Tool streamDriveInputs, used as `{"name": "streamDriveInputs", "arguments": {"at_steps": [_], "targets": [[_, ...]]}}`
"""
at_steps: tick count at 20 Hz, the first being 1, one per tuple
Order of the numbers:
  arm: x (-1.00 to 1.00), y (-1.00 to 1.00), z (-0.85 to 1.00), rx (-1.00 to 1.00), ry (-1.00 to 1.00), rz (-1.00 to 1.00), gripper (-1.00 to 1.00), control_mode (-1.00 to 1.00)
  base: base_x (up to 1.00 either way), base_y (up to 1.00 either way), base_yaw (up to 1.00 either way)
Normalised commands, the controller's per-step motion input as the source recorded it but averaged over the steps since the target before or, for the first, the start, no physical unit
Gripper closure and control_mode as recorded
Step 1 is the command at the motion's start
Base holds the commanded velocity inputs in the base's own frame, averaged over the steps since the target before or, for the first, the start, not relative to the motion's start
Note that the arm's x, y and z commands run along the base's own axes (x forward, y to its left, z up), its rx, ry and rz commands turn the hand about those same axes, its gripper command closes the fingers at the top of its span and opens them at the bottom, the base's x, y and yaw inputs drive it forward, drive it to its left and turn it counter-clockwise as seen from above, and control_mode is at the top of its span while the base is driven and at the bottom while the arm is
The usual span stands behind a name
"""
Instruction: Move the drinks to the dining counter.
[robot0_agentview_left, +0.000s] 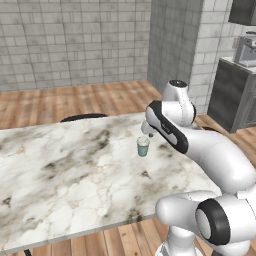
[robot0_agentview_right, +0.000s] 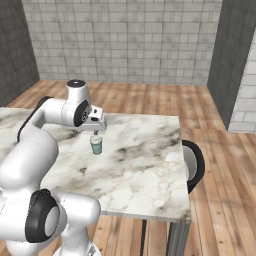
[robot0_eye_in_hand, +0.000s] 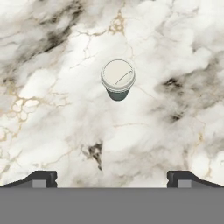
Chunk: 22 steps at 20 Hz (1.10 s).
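The big marble counter (robot0_agentview_left: 65, 175) on thin legs takes up most of the room here. A dark round stool (robot0_agentview_right: 192, 165) sits at its far edge, and another stool (robot0_agentview_left: 82, 118) peeks over the back side. The floor is wood and the walls are grey brick. A dark cabinet (robot0_agentview_left: 232, 95) stands off in the corner.

The white arm (robot0_agentview_left: 200, 150) reaches out over the counter. Its claw (robot0_agentview_right: 95, 131) hangs well above the counter, off to the side of the cup, pointing down. The claw is spread wide apart and has nothing in it. In the hand view the two dark tips (robot0_eye_in_hand: 41, 178) sit far from each other at the bottom.

The small teal cup (robot0_agentview_left: 143, 146) with a pale lid stands upright on the counter, well in from the edges. It is free, with a gap between it and the claw. So this drink looks like it is already where it should be.

The cup looks light and easy to tip. Its sides look smooth, so it could slip. It gets thinner toward the bottom. A good place to hold it is around the middle of the teal part, under the lid (robot0_eye_in_hand: 117, 74), with a soft squeeze. Grabbing the lid could pop it off.
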Motion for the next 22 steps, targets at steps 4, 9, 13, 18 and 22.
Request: {"name": "streamDriveInputs", "arguments": {"at_steps": [4,9,13,18,22], "targets": [[-0.10,0.00,0.09,0.00,0.00,0.00,-1.00,-1.00,0.00,0.00,0.00],[-0.15,0.00,0.02,0.00,0.00,0.00,-1.00,-1.00,0.00,0.00,0.00],[-0.03,0.00,0.00,0.00,0.00,0.00,-1.00,-1.00,0.00,0.00,0.00],[0.00,0.00,0.00,0.00,0.00,0.00,-1.00,1.00,0.00,0.00,0.00],[0.00,0.00,0.00,0.00,0.00,0.00,-1.00,1.00,-0.10,-0.07,0.00]]}}
